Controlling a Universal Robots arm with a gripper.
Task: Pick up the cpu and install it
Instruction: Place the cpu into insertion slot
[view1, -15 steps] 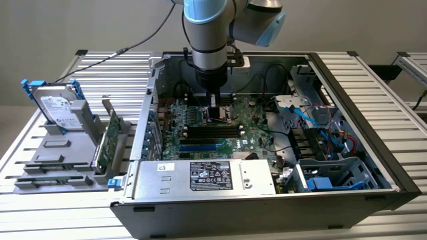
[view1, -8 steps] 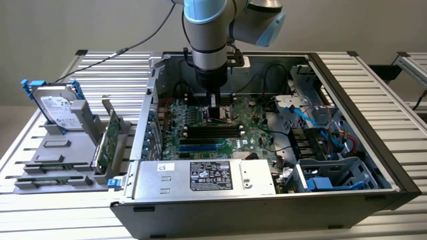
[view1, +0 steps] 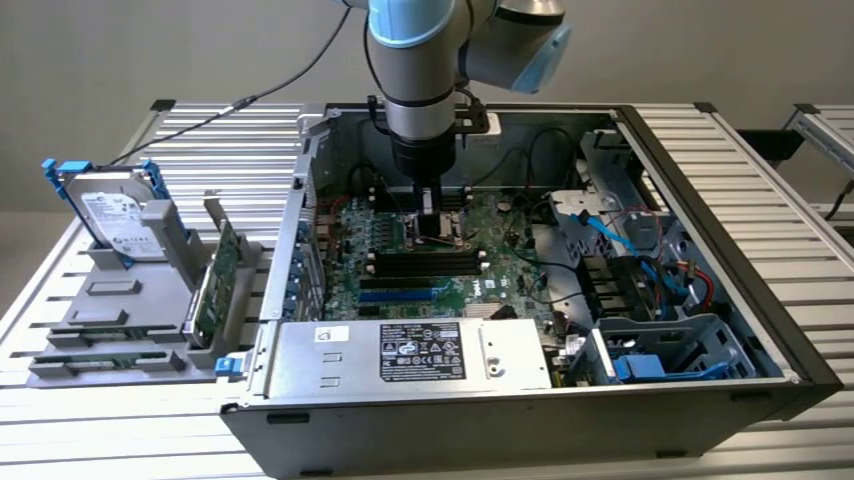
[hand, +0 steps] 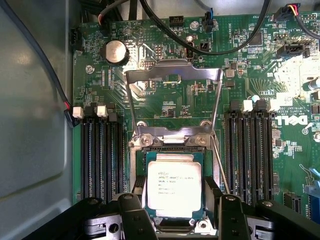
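Gripper: the black two-finger gripper (hand: 175, 207) is closed on the cpu; one finger (hand: 134, 212) lies against one side edge of the chip and the other finger against the opposite edge.
Cpu: the small flat square cpu (hand: 174, 187) with a shiny silver-grey metal top and fine printed text is held level just above the black socket (hand: 172, 149) on the board, between the two fingers.
Retention frame: the thin bare-metal retention frame (hand: 172, 100) is swung open and lies back on the board, just beside the socket.
Motherboard: the green motherboard (hand: 250, 75) lies flat in the bottom of the case; long black memory slots (hand: 102, 155) run on both sides of the socket, and a round silver coin battery (hand: 114, 51) sits apart from it.
Arm: the grey and light-blue robot arm (view1: 414, 80) reaches straight down into the case, with the gripper (view1: 430, 205) low over the middle of the board.
Case: the dark open computer case (view1: 801, 370) lies on its side on the ribbed aluminium surface (view1: 787, 180).
Power supply: a big silver box with a black sticker (view1: 414, 352) is mounted at the near edge of the case.
Outside the case: on the exterior view's left, a silver labelled hard drive with a blue bracket (view1: 114, 215) stands tilted in a grey plastic holder (view1: 114, 300), well apart from the cpu.
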